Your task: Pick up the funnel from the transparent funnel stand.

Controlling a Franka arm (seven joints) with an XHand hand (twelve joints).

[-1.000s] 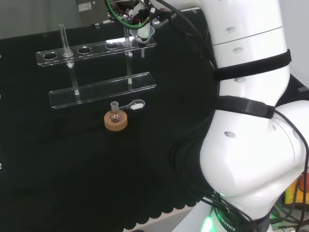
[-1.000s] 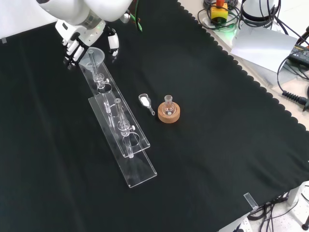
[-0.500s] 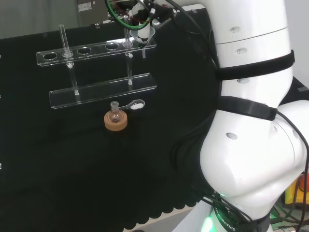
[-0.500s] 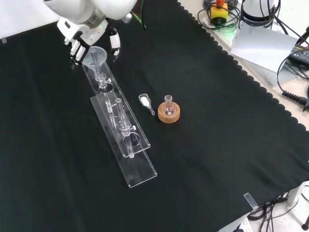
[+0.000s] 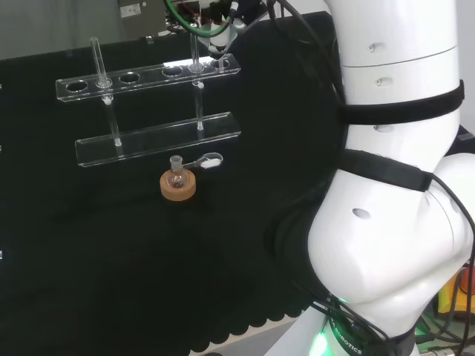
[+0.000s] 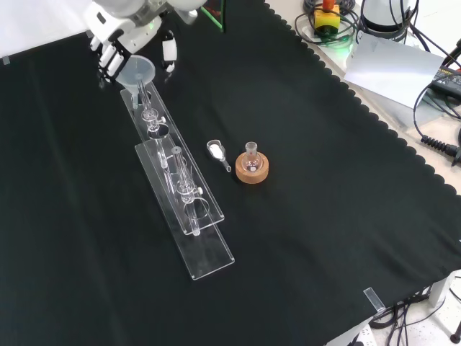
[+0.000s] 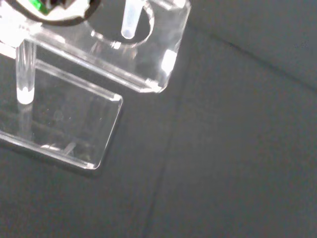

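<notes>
The clear funnel (image 6: pixel 137 71) hangs over the far end of the transparent two-tier stand (image 6: pixel 184 209) in the front view. My hand (image 6: pixel 119 40) is shut on its cone, with fingers (image 6: pixel 108 59) on one side and the thumb on the other. The stem (image 6: pixel 142 94) points down at the end hole of the upper shelf. In the wrist view the stem's tip (image 7: pixel 130 22) sits in line with that hole in the stand (image 7: pixel 148 64); whether it has cleared the shelf is not plain. In the head view the stand (image 5: pixel 148 74) lies at the back left.
A small round flask on a cork ring (image 6: pixel 252 167) (image 5: pixel 178 182) stands beside the stand, with a little scoop of white powder (image 6: pixel 216 150) (image 5: pixel 210 159) next to it. A thin tube (image 5: pixel 96 59) rises from the stand's other end. The arm's white links (image 5: pixel 386 185) stand at the head view's right.
My hand has risen and drawn back a little with the funnel in it. The funnel's stem has come up through the stand's end hole. The stand, flask and scoop are unmoved.
</notes>
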